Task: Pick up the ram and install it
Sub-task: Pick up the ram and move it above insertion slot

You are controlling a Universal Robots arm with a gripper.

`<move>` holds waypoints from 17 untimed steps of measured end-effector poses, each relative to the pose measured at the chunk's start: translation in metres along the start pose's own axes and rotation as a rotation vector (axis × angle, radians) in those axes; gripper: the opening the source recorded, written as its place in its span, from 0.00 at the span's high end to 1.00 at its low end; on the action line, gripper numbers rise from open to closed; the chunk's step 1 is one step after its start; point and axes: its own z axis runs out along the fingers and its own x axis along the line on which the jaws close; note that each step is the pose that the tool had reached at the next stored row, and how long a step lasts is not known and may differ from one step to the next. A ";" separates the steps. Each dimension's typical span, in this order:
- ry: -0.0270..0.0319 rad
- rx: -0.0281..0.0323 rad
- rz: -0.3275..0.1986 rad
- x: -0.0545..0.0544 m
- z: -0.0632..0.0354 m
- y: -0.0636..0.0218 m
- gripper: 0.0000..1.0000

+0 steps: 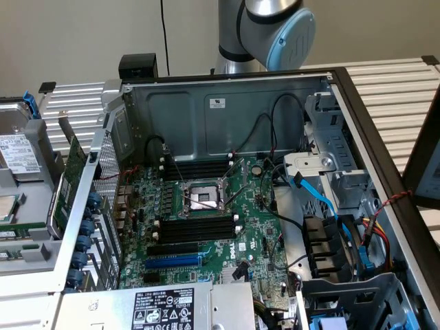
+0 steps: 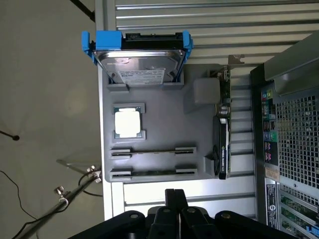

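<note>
Two ram sticks stand on edge in holders on a grey tray point(image 2: 164, 104); the nearer ram point(image 2: 153, 173) and the other one point(image 2: 153, 149) show as thin green strips. My gripper point(image 2: 175, 194) hovers above the tray's edge, just short of the nearer stick. Its fingers are shut together with nothing between them. In the exterior view the open computer case point(image 1: 227, 110) shows the motherboard point(image 1: 254, 227) with black memory slots point(image 1: 196, 228) lying bare beside the CPU socket point(image 1: 203, 198).
The tray also carries a hard drive point(image 2: 137, 62) in a blue caddy, a CPU point(image 2: 128, 122) and an upright expansion card point(image 2: 224, 129). The case's rear panel point(image 2: 294, 139) stands beside the tray. Cables point(image 1: 323, 199) and drive bays crowd the case at the exterior view's right.
</note>
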 end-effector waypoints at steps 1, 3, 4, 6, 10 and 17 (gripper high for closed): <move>0.0007 -0.0005 -0.015 0.000 0.0002 0.0001 0.90; 0.0028 -0.0015 -0.051 0.000 0.0004 0.0001 0.90; 0.0038 -0.0022 -0.069 0.000 0.0005 0.0001 0.90; 0.0054 -0.0037 -0.104 0.000 0.0009 0.0000 0.90; 0.0092 -0.0065 -0.178 0.000 0.0021 0.0000 0.90; 0.0178 -0.0119 -0.301 0.000 0.0038 -0.0002 0.90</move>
